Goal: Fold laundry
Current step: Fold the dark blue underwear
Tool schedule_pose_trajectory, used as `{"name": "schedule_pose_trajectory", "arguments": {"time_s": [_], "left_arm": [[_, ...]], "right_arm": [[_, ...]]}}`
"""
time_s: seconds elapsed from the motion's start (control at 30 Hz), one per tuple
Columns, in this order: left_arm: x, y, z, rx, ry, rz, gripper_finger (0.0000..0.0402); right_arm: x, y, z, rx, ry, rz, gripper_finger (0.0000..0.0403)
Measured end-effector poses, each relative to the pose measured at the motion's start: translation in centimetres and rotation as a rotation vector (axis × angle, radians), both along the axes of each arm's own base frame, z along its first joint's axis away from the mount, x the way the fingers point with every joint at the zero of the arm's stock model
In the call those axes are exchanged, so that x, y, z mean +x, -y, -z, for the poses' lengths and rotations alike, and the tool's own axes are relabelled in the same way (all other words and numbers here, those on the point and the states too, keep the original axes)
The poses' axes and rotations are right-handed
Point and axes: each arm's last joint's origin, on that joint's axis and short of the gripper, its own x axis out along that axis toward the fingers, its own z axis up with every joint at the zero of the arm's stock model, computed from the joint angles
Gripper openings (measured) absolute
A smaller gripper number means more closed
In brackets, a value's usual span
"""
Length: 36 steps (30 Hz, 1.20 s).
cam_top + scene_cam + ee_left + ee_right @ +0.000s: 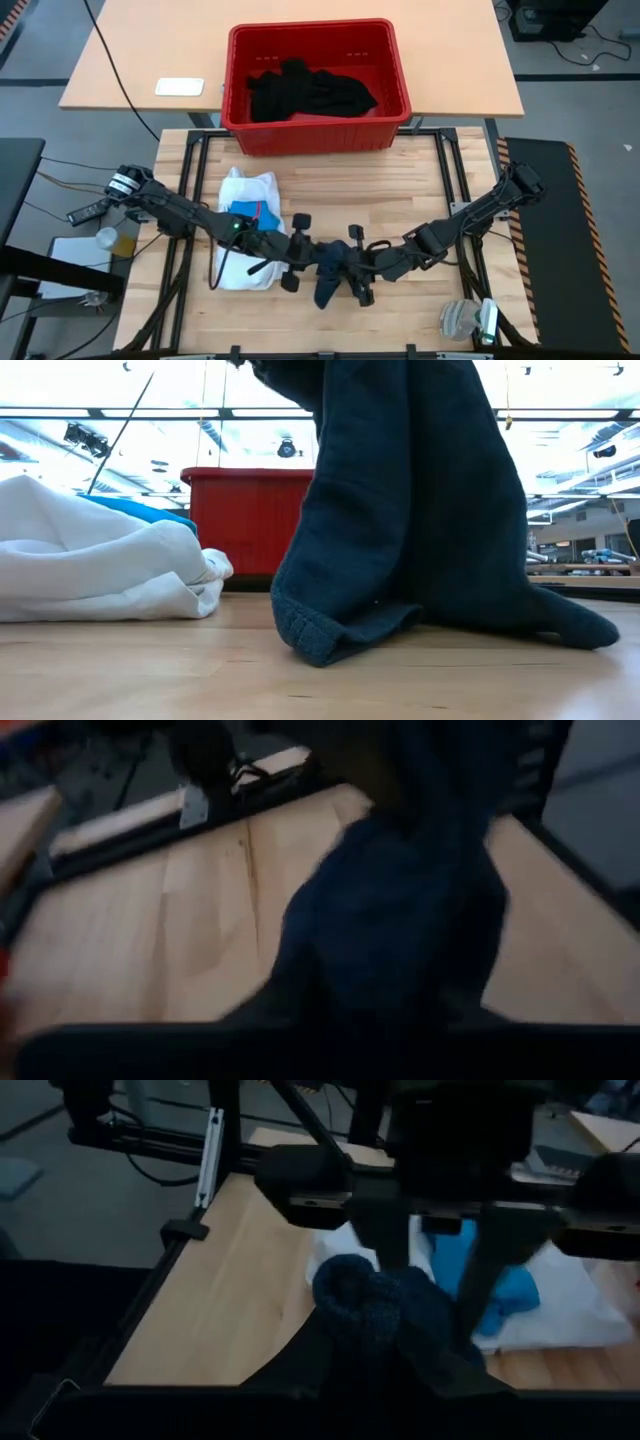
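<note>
Both arms meet near the middle of the worktop [420,190], with a small dark blue knitted garment [328,268] strung between them. The right gripper [357,262] pinches one end of it, its fingers narrow on the cloth. The left gripper [296,252] is right at the other end; in the right wrist view its fingers [390,1240] straddle the bunched knit, but I cannot tell whether they are actually pressing it. From table height the dark piece hangs down from above and its lower hem lies crumpled on the wood.

Just beside it, toward the left edge, a white shirt [245,235] lies in a soft heap with a bright blue piece [243,210] on top; the left arm reaches across them. Black garments [310,90] are piled inside a red crate [395,125] standing at the worktop's back edge.
</note>
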Motion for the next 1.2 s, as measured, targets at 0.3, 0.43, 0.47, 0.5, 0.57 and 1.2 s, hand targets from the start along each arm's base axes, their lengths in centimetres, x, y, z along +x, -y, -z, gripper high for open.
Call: {"name": "schedule_pose_trajectory", "arguments": {"time_s": [0.3,0.43,0.47,0.5,0.57,1.2], "left_arm": [[0.3,0.1,-6.0,0.177,0.025,0.068,0.0023],[0.9,-1.0,-6.8,0.149,-0.052,0.024,0.0023],[1.0,-1.4,-7.1,0.13,-0.061,0.004,0.0023],[1.1,-2.0,-7.4,0.109,-0.071,-0.02,0.0023],[1.3,-3.3,-8.1,0.07,-0.069,-0.079,0.0023],[1.9,-12.4,-8.2,-0.072,-0.109,-0.391,0.0023]], "right_arm": [[-2.5,1.0,-2.6,-0.01,0.008,0.005,0.0133],[-5.2,2.1,-4.3,0.005,-0.007,0.121,0.0201],[-5.9,2.4,-4.5,0.018,-0.016,0.17,0.0216],[-6.5,2.7,-4.6,0.041,-0.026,0.219,0.023],[-7.4,2.8,-4.6,0.095,-0.058,0.275,0.0253],[-2.3,1.3,6.1,-0.045,-0.117,0.349,0.0232]]}}
